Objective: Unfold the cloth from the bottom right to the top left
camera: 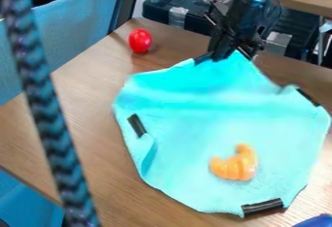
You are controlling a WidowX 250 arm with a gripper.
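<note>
The claw [224,52] looks closed on the raised far edge of the cloth [194,124], which lies on the counter [84,105], towards its right side. To spread it well, draw that edge low and slowly towards the counter's far left corner, lay it down, then let go; a sharp tug could drag the croissant [235,164]. Wood shows left of the cloth, but the red ball [140,41] sits near the far left corner, close to that path.

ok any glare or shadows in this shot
camera view: small pale glint on the red rounded object, darker shade in the left-edge fold of the turquoise cloth, wooden table palest toward the lower right
</note>
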